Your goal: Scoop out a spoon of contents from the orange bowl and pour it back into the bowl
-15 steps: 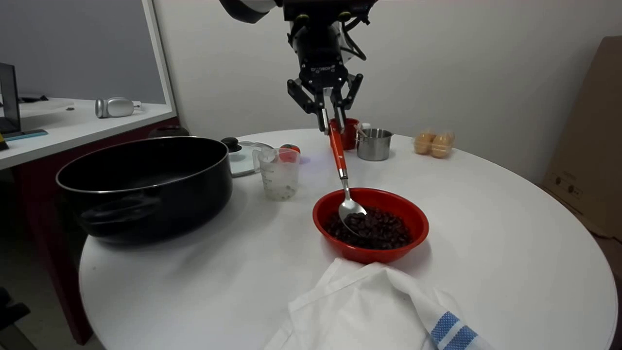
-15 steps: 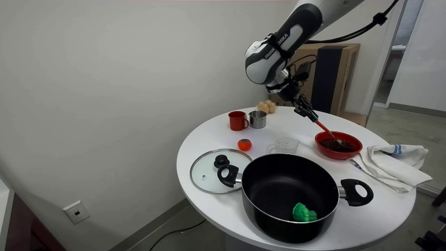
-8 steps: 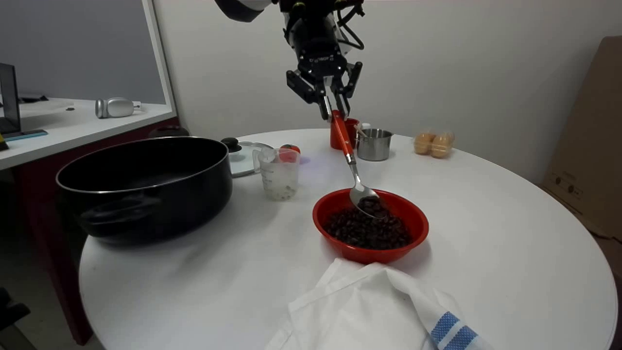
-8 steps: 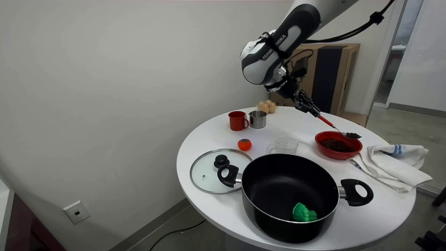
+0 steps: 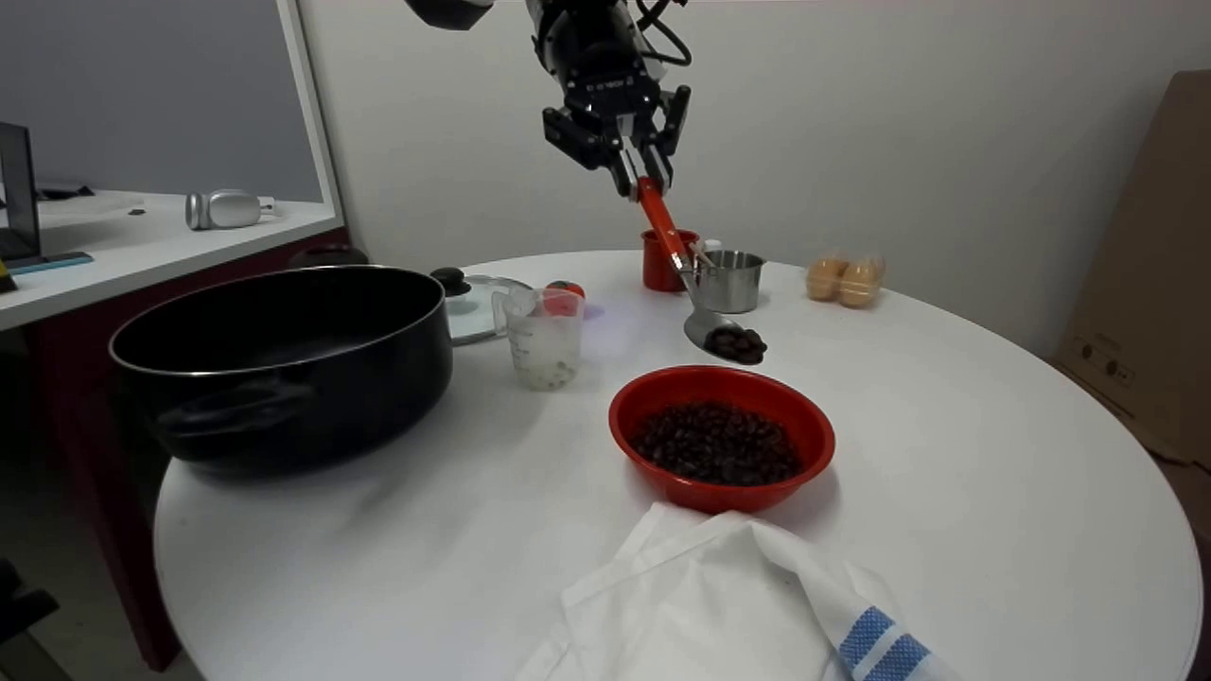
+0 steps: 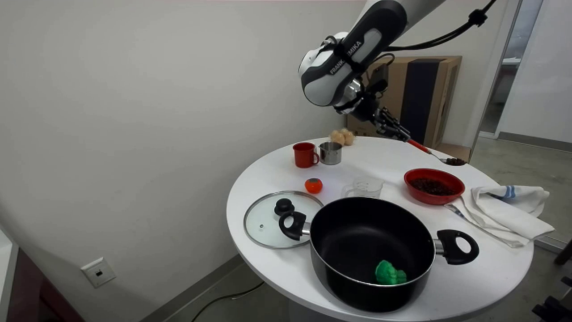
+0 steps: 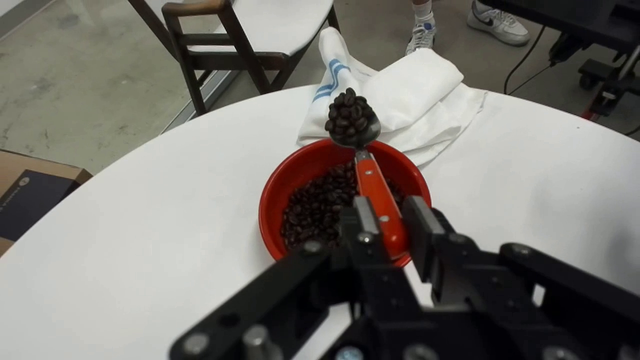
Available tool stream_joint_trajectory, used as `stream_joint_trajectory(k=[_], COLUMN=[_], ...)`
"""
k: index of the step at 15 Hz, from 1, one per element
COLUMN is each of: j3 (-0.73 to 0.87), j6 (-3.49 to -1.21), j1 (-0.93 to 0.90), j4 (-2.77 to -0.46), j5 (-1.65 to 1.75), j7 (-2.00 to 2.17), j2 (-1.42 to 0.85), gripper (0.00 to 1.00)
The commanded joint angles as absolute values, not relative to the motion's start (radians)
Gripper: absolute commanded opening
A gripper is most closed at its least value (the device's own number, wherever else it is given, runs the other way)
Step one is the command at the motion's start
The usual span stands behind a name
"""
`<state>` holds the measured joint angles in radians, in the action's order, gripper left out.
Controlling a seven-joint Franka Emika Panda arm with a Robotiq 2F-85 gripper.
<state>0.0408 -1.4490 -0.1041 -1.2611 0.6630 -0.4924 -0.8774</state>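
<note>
Wrist view: tool [image 7: 394, 216] clamped on spoon [image 7: 375, 182], jaws slightly parted around handle; scoop heaped with dark beans [image 7: 347, 115].

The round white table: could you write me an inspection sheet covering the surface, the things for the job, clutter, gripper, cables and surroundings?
Surface: white table, with a rumpled white cloth at its edge.
Job's things: spoon heaped with dark beans, held up above the red-orange bowl; more beans lie in the bowl.
Clutter: black pot with a green object inside, glass lid, clear jug, red mug, metal cup, small orange-red fruit, wrapped brown items.
Gripper: closed on the spoon, as the wrist view shows.
Cables: black cables run beside the robot arm; a thin dark cord lies on the floor.
Surroundings: cardboard box, wooden chair, someone's white shoes, side desk with headphones.
</note>
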Motion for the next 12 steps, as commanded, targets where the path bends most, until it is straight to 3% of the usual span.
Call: stream_joint_trajectory(k=[1,12], j3=[0.025,0.022], j6=[-1.395,-1.352], j1=[-0.112,-0.100], j4=[-1.263,-1.183], j5=[0.686,0.677], j7=[-0.497,-0.504], j2=[-0.838,-0.803], gripper=[0.05,0.05])
